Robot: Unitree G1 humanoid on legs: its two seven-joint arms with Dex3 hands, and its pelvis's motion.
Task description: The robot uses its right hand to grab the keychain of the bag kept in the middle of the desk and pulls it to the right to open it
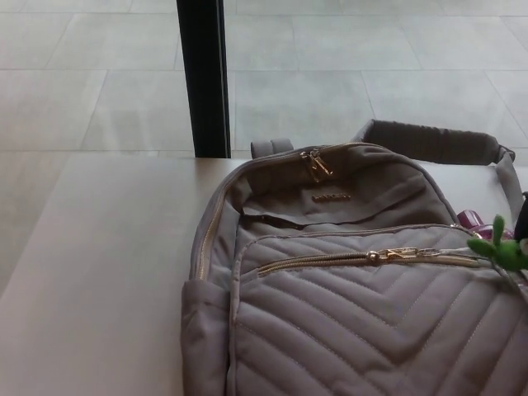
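A grey quilted backpack [346, 313] lies flat in the middle of the desk [99, 272]. Its front pocket zipper runs left to right, and the gold slider [394, 255] sits right of the pocket's middle. The green plush keychain [500, 248] hangs off the slider's chain at the picture's right edge. Of my right hand [525, 216] only a dark sliver shows at that edge, just above and beside the keychain, holding it. My left hand does not show.
A black pillar [202, 78] stands behind the desk's far edge, on the tiled floor. The bag's shoulder strap [429, 142] curls out at the back right. A pink object [470, 219] peeks out by the bag's right side. Gold zipper pulls [316, 163] lie at the bag's top.
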